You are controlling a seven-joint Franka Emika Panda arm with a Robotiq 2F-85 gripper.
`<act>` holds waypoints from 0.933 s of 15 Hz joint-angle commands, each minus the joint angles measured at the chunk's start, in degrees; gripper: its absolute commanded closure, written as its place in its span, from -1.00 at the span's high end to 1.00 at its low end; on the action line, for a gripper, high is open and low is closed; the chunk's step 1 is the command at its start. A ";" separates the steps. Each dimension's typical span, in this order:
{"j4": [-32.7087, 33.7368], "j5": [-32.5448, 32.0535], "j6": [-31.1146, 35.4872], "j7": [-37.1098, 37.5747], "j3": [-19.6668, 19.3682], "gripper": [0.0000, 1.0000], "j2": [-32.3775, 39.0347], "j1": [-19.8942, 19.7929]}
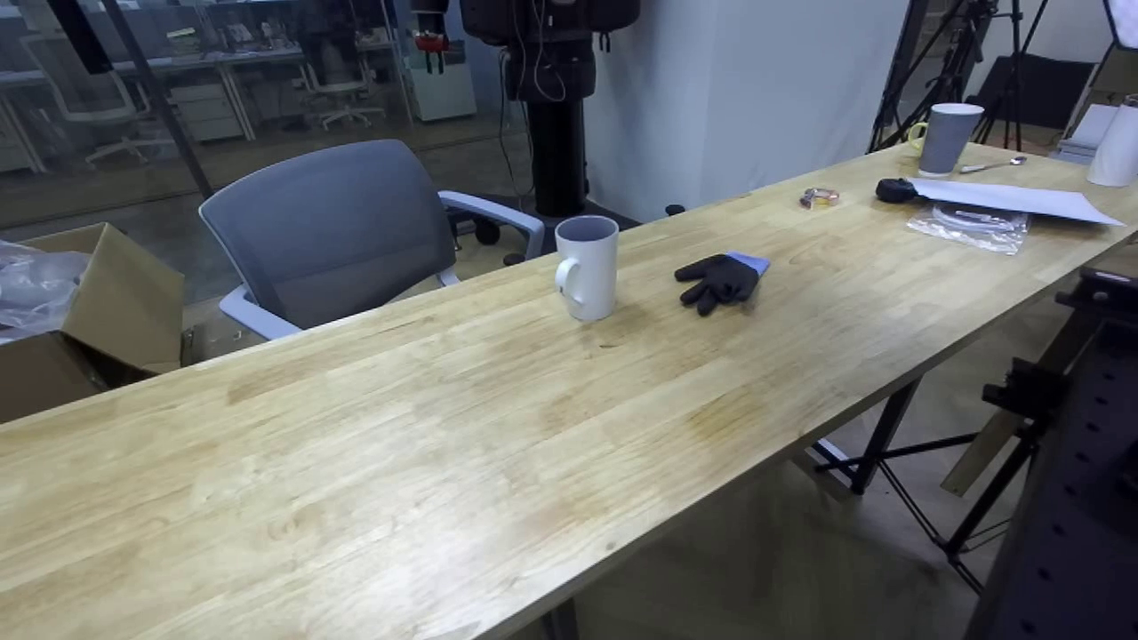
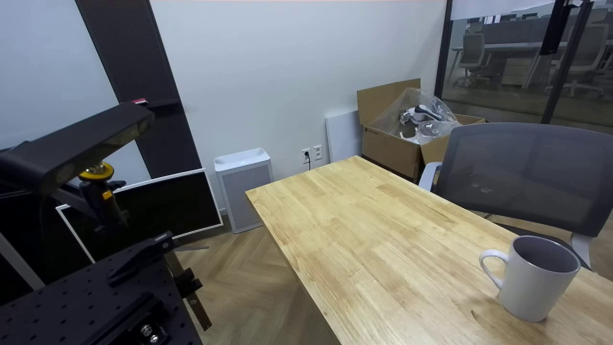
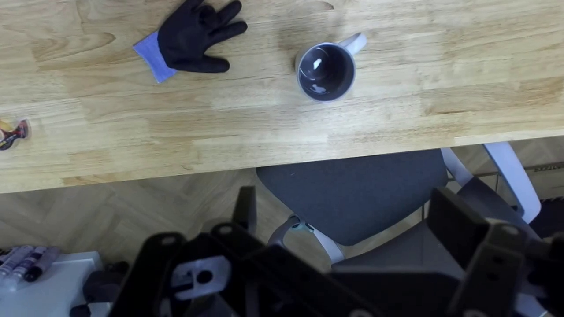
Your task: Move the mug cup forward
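White ceramic mug [image 1: 594, 277] upright on the worktop [image 1: 400, 480]
In an exterior view it stands left of the black-and-blue work glove [image 1: 727, 280], toward the far edge, near the mesh-back office chair [image 1: 347, 233]; the end effector [image 3: 352, 215] is spread wide

Mug [image 1: 590, 271] near glove [image 1: 722, 280] on table [image 1: 462, 444]

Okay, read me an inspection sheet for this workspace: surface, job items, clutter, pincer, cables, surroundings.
Surface: light wooden table, some glare.
Job's things: white mug, upright on the table, not gripped.
Clutter: blue-cuffed black glove near the mug; small shiny item, gray cup, spoon, white paper, clear plastic bag toward one end.
Pincer: open, nothing held.
Cables: dark cord plugged into a wall outlet.
Surroundings: gray chair beside the table; cardboard box, flaps open.
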 commanded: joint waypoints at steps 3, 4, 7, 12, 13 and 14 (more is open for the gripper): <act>0.47 -0.44 -0.39 0.21 1.11 1.00 0.03 -1.04; 0.50 -0.44 -0.41 0.21 1.11 1.00 0.03 -1.04; 0.94 -0.59 -1.23 -0.14 1.25 1.00 0.61 -1.06; 0.75 -1.80 -0.25 0.79 1.59 1.00 3.50 -0.75; 0.86 -1.88 -0.29 0.79 1.73 1.00 4.20 -0.84; 0.94 -1.81 -0.22 0.77 1.85 1.00 4.81 -0.92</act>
